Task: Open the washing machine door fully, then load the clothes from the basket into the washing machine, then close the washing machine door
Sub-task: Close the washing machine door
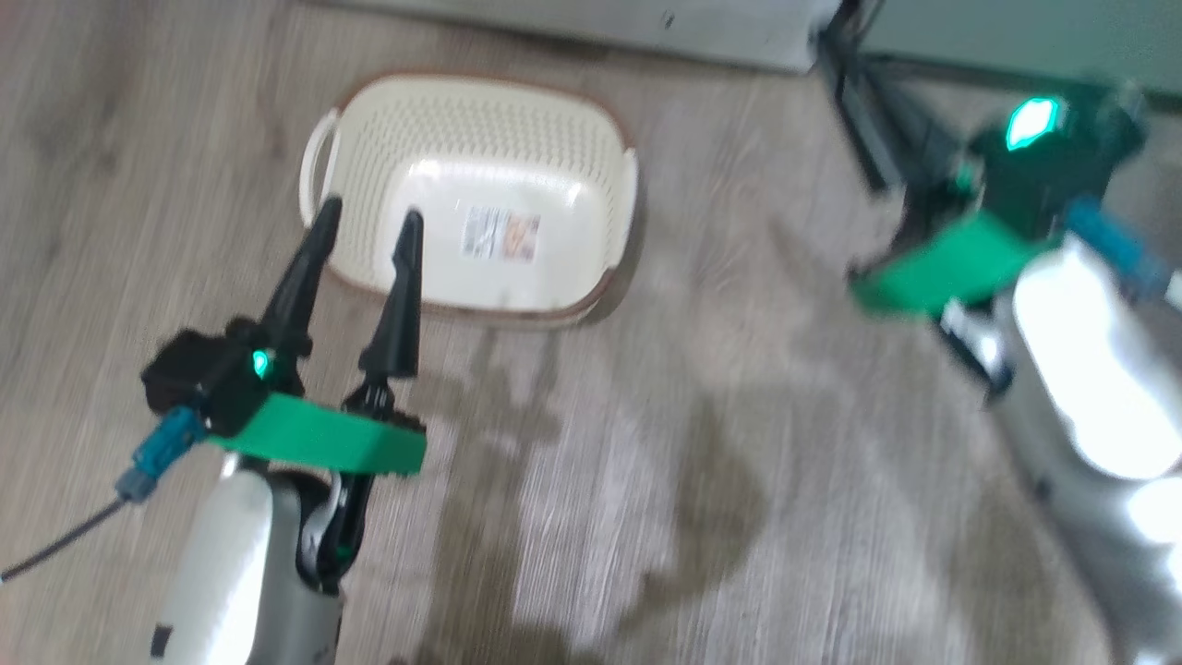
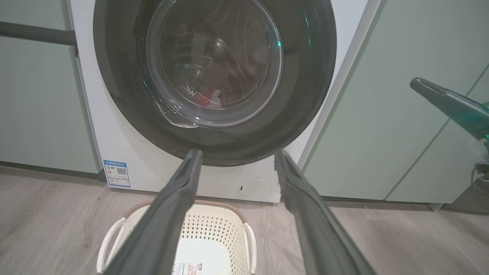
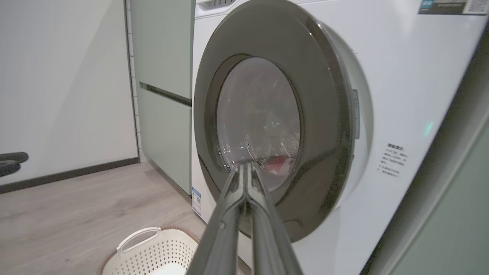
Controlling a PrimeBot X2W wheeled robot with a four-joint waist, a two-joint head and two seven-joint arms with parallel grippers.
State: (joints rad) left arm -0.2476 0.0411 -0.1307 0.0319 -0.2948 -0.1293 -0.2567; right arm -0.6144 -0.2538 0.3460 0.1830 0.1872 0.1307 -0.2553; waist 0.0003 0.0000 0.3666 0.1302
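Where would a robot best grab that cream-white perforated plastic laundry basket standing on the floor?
Probably by a white side handle, coming down from above. The cream-white perforated plastic laundry basket stands upright and empty, and each handle loops out from its rim, leaving a gap for a finger.

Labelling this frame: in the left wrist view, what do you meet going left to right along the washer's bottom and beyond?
pale green cabinet → blue energy sticker → small round white flap → another pale green cabinet → right gripper
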